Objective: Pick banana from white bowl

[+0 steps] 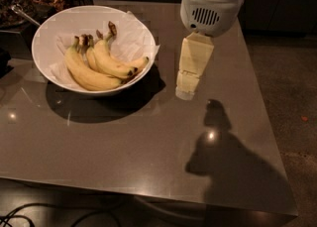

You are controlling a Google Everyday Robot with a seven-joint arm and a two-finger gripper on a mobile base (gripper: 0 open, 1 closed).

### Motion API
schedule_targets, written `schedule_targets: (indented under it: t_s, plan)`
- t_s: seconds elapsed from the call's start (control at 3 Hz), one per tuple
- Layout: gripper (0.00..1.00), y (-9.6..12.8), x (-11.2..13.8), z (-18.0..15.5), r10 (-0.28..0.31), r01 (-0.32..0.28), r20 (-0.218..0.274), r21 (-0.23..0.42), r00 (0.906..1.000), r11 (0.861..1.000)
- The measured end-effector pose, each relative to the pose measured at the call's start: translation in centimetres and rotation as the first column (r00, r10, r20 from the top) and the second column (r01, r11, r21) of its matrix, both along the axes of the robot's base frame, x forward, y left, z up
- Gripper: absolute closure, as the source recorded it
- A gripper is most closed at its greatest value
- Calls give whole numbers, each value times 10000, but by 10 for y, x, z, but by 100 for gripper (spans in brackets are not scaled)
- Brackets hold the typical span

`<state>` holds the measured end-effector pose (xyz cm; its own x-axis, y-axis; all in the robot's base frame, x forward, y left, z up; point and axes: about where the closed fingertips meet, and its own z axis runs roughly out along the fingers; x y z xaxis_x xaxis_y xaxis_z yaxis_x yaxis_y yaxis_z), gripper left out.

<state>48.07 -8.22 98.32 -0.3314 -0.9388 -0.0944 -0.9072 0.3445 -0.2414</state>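
The white bowl (41, 32), lined with crumpled white paper, stands at the back left of the grey table (148, 141). Several bananas lie in it. The banana (115, 63) with the long dark stem and dark tip lies on the right, its stem pointing to the back. Longer bananas (83, 72) lie clustered to its left. My gripper (186, 91) hangs from the white arm housing (210, 3), pointing down above the table, just right of the bowl and apart from it. It holds nothing.
Dark clutter and a metal utensil (22, 15) sit behind the bowl at the back left. The table's right edge drops to the floor (292, 97). Cables (20, 218) lie on the floor at the lower left.
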Motion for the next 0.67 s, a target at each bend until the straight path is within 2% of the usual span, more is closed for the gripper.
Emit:
schedule_targets:
  t_s: [0.33, 0.67]
  plan:
    - [0, 20, 4, 10, 115, -125, 192, 548, 9997, 9984]
    - [0, 44, 14, 16, 153, -158, 80, 716, 9999, 9973]
